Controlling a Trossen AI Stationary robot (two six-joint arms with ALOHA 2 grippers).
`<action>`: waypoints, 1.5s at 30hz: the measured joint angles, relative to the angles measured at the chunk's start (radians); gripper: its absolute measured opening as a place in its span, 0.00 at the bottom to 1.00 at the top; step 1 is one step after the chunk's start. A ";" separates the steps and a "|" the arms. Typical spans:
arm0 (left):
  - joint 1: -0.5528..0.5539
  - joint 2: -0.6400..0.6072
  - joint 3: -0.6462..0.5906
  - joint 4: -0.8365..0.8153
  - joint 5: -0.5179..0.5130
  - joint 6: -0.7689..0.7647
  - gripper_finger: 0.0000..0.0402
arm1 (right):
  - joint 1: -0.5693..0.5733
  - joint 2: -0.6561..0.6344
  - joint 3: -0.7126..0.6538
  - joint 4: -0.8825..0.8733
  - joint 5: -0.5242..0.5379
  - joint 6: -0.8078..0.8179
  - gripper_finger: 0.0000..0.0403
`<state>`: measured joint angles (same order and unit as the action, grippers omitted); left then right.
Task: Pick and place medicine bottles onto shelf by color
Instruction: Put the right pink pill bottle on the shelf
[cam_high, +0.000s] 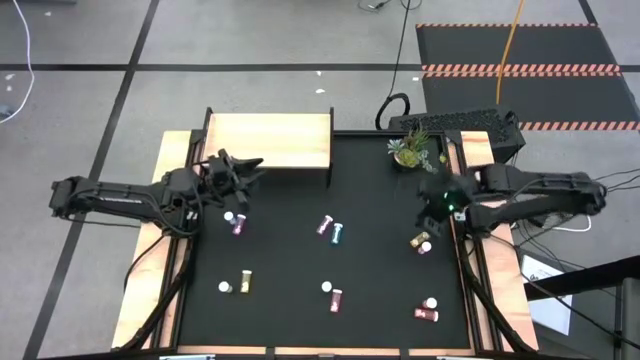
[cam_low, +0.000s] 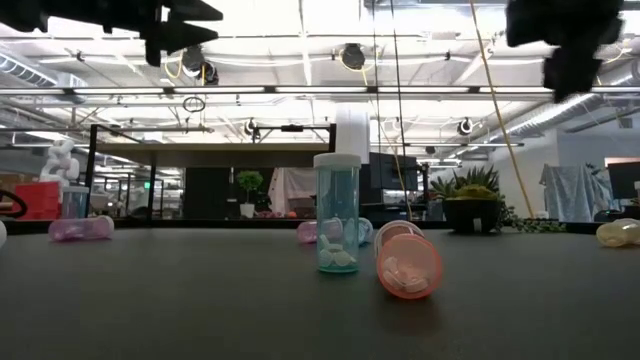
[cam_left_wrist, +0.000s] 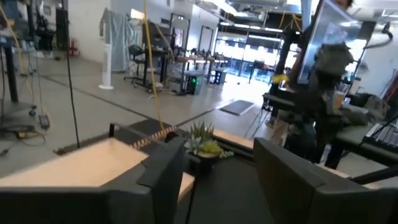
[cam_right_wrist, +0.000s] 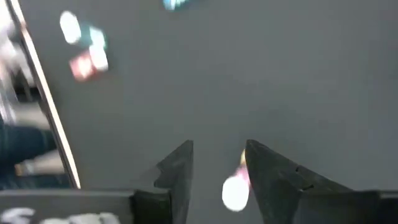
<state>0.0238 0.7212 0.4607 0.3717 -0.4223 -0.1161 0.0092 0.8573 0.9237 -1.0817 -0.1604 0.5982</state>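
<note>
Hovering right gripper (cam_high: 436, 204) (parted jaws) above yellow bottle (cam_high: 420, 241)

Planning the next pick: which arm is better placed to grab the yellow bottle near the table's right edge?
Right. The right gripper hangs open high above the yellow bottle, which shows between its fingers in the right wrist view. The left gripper is open by the shelf, across the table.

A black surface (cam_high: 300, 240) carries the pale wooden shelf (cam_high: 268, 140) at its far left and a small potted plant (cam_high: 412, 152) at its far right. Medicine bottles (cam_high: 331, 231) lie scattered directly on it (white caps, bodies pink, yellow, teal or red), singly and in pairs. In the low view one teal bottle (cam_low: 337, 213) stands upright just beside a reddish bottle (cam_low: 407, 264) lying on its side.
</note>
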 joint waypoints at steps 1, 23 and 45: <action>0.000 0.000 0.004 0.001 -0.006 0.009 0.50 | 0.041 0.017 0.000 -0.019 0.000 0.020 0.36; 0.000 0.078 0.008 -0.055 -0.022 0.068 0.50 | 0.421 0.197 -0.050 -0.028 0.135 0.276 0.45; 0.000 0.076 0.008 -0.107 -0.034 0.060 0.50 | 0.423 0.208 -0.218 0.053 0.212 0.399 0.56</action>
<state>0.0238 0.7975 0.4683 0.2643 -0.4564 -0.0559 0.4320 1.0649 0.7055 -1.0286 0.0513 0.9971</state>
